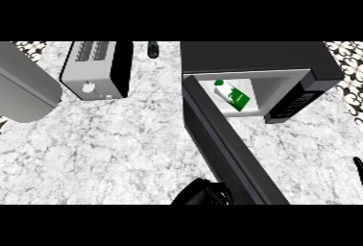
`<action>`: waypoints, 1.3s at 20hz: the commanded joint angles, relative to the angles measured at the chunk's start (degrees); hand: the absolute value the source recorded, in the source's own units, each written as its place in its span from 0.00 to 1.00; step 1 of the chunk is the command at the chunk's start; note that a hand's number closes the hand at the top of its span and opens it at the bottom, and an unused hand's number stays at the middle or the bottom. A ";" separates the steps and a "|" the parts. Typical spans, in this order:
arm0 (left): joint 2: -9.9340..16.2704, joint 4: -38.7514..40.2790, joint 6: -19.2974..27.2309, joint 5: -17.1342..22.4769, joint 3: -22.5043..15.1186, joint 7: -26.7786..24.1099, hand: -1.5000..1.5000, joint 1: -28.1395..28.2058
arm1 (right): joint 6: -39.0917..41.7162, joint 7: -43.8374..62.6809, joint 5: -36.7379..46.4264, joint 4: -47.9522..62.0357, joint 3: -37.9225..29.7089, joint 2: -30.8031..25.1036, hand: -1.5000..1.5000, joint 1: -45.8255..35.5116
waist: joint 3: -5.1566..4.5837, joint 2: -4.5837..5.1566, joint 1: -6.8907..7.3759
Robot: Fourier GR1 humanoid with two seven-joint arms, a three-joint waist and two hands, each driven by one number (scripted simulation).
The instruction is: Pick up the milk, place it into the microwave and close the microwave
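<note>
Grey slab-sided appliance (25,91), far left, matt metal, cut off by the view's edge; toaster (96,69), just right of it, silver boxy body with slotted top, black side panel and a round knob on its front face; desk (120,153), white-and-grey mottled stone, bearing everything listed; small dark object (153,49) at the far edge, too small to identify; left hand (202,194), black, at the lower edge, pressed against the left face of the microwave door near its free end, fingers partly hidden, so whether they are curled or straight cannot be told; microwave door (230,153), long flat dark panel, swung wide open, its long axis running from the hinge at the cavity's left corner down toward the viewer; microwave (276,60), black case with pale grey cavity and keypad strip on the right; milk (233,95), white carton with green print, lying tilted inside the cavity, up and right of the left hand; placement looks done and only the closing appears to remain; the left hand is the nearer and would push the door rightward about its hinge; right hand (358,169), a black sliver at the right edge, its state indeterminable.
</note>
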 commanded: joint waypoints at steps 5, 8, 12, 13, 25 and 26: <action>-0.84 6.96 9.71 10.66 -7.37 1.74 1.00 -14.08 | 3.76 3.64 -3.88 -8.74 1.83 -1.82 0.00 1.24 | -0.09 0.62 -3.36; -0.85 7.45 12.39 13.12 -7.89 3.01 1.00 -16.59 | 4.86 5.43 -5.45 -9.81 0.44 -5.11 0.00 0.13 | -0.13 0.95 -5.03; -0.85 8.60 15.79 16.04 -6.12 3.03 1.00 -20.67 | 5.23 7.40 -7.39 -11.86 0.55 -6.29 0.00 -0.58 | -0.24 1.34 -7.27; -0.85 7.94 16.43 17.82 -4.38 2.50 1.00 -21.65 | 5.15 6.83 -6.93 -11.27 1.24 -5.35 0.00 -0.21 | -0.21 1.65 -8.03; -0.86 8.50 24.03 27.95 1.17 -7.70 0.00 -28.37 | 6.33 9.58 -12.80 -14.72 0.33 -7.91 0.00 -3.75 | -0.28 3.22 -13.19; -0.86 9.08 24.26 28.73 1.58 -7.68 0.00 -29.37 | 6.46 10.04 -12.76 -15.03 0.16 -8.67 0.00 -3.97 | -0.28 3.29 -13.54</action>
